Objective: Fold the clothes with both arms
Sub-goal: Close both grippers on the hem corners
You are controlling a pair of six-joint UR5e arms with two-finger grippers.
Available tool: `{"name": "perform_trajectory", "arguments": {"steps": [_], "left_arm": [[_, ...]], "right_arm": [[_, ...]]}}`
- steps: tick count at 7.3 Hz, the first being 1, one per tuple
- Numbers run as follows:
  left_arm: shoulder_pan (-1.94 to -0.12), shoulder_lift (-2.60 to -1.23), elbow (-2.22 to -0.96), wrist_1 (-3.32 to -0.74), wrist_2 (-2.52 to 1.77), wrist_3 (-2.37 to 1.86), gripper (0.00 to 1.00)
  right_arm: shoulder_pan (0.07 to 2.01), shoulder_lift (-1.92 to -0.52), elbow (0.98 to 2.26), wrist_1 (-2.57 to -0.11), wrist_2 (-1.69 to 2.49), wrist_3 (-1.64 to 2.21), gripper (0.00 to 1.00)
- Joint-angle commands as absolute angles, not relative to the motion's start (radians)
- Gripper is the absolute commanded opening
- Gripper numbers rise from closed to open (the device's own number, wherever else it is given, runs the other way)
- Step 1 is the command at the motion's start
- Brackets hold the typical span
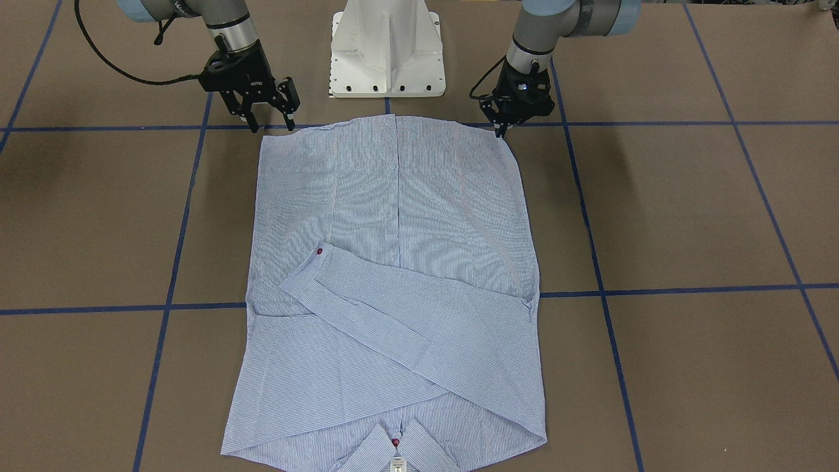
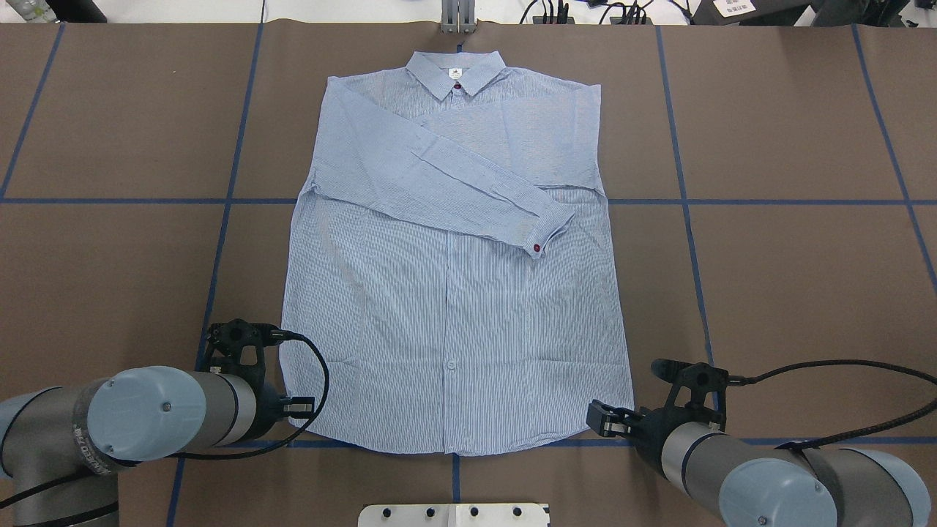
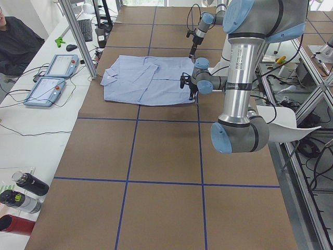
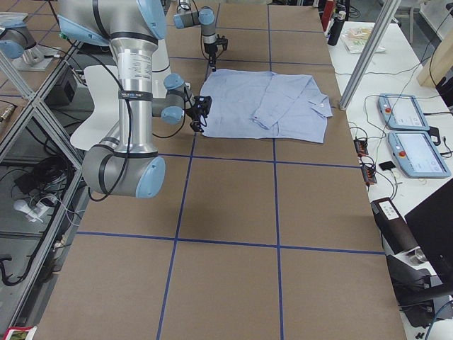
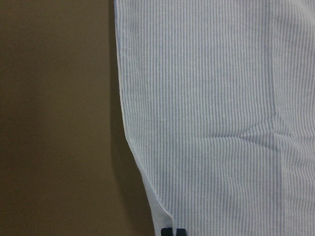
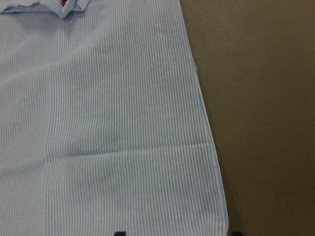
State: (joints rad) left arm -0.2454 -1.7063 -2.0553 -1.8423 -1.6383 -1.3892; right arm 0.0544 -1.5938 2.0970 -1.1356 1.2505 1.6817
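- One shirt (image 2: 454, 293) lies flat and buttoned at the middle of the worktop (image 2: 790, 293). Its collar (image 2: 455, 73) points to the far edge and its hem to my base edge. A sleeve (image 2: 439, 183) is folded across the chest.
- Handling: I judge it light, soft and limp. It will sag and crease unless both hem corners rise together.
- My left gripper (image 1: 501, 133): fingers pressed together on its hem corner, apparently pinching cloth.
- My right gripper (image 1: 271, 126): fingers spread, straddling the opposite hem corner, not yet gripping.
- Containers: bottles (image 3: 28, 185) stand on the bench (image 3: 31, 135) beyond the worktop's far edge; I cannot tell their contents.
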Motion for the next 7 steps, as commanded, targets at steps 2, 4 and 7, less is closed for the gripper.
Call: {"name": "perform_trajectory", "arguments": {"steps": [2, 4, 7], "left_arm": [[-0.247, -1.706, -2.069, -1.838, -1.637, -1.390, 0.00], [-0.247, -1.706, -2.085, -1.836, -1.637, -1.391, 0.00], [-0.249, -1.703, -2.089, -1.835, -1.637, -1.391, 0.00]], "right_arm": [[0.026, -1.624, 2.086, -1.132, 1.206, 1.690, 0.57], [0.020, -1.629, 2.069, -1.132, 1.198, 1.690, 0.57], [0.011, -1.612, 2.063, -1.132, 1.195, 1.692, 0.16]]}}
